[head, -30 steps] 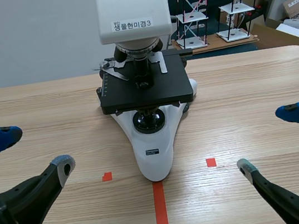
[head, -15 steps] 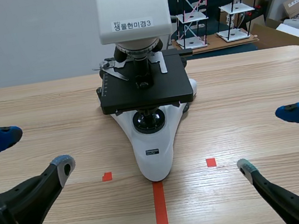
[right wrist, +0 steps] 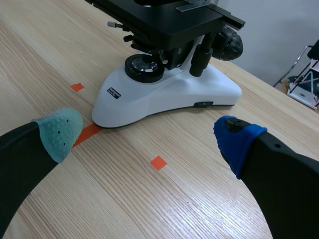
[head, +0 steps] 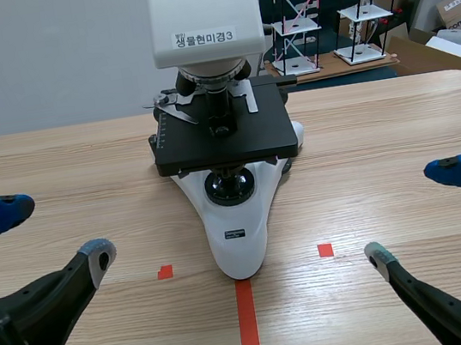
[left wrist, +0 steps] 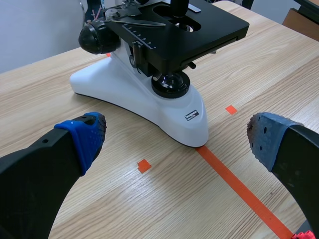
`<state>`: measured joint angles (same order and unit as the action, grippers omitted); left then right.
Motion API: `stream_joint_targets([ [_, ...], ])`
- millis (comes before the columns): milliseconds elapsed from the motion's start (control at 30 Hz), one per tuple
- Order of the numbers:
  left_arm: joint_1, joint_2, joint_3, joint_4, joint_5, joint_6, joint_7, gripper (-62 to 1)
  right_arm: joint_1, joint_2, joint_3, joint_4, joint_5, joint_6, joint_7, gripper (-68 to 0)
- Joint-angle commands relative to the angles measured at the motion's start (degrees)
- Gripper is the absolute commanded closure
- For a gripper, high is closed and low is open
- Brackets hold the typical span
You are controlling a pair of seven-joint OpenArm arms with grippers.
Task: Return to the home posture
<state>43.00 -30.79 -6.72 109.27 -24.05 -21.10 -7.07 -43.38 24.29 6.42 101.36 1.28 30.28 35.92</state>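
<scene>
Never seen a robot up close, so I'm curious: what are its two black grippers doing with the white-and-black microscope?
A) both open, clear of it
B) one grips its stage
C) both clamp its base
A: the left gripper and right gripper stand open either side of the white-and-black microscope, touching nothing.

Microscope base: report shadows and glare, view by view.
Scene view: the glossy white microscope base is evenly lit, a thin soft shadow rimming it on the wooden table. Left wrist view: the black metal stage shades the base beneath. Right wrist view: faint sheen on the round black focus knob.
</scene>
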Motion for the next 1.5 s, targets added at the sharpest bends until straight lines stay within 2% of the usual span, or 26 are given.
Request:
stream_joint_targets([
  [0, 0.0, 0.3, -0.4, 0.9, -0.4, -0.1, -0.8, -59.6, 0.3, 0.3, 0.7, 0.0, 0.4, -0.2, 0.7, -57.8],
  [733, 0.0, 0.3, -0.4, 0.9, -0.4, -0.1, -0.8, -59.6, 0.3, 0.3, 0.7, 0.0, 0.4, -0.2, 0.7, -57.8],
  [900, 0.0, 0.3, -0.4, 0.9, -0.4, -0.1, -0.8, -59.6, 0.3, 0.3, 0.7, 0.0, 0.4, -0.2, 3.1, -57.8],
  [1467, 0.0, 0.3, -0.4, 0.9, -0.4, -0.1, -0.8, -59.6, 0.3, 0.3, 0.7, 0.0, 0.4, -0.2, 2.8, -57.8],
])
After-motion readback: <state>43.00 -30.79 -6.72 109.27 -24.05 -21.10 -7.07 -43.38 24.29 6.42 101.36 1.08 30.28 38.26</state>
